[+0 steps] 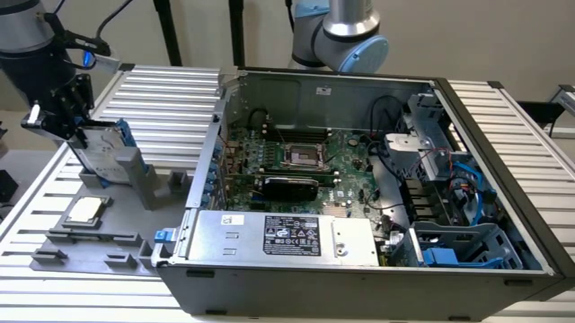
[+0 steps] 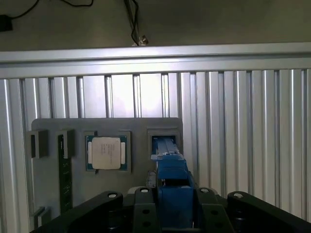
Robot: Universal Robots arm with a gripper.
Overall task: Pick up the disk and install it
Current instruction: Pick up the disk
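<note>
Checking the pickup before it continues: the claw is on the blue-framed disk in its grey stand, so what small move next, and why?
Probably a straight lift: the claw looks closed on top of the disk, whose lower end sits in the grey stand, so sideways motion could jam it.

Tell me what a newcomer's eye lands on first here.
The big open grey metal computer case with its green motherboard dominates the exterior view's middle and right. At that view's left, a black end effector grips the upright silver-grey disk in a bright blue plastic carrier, near a small square silver chip.
</note>
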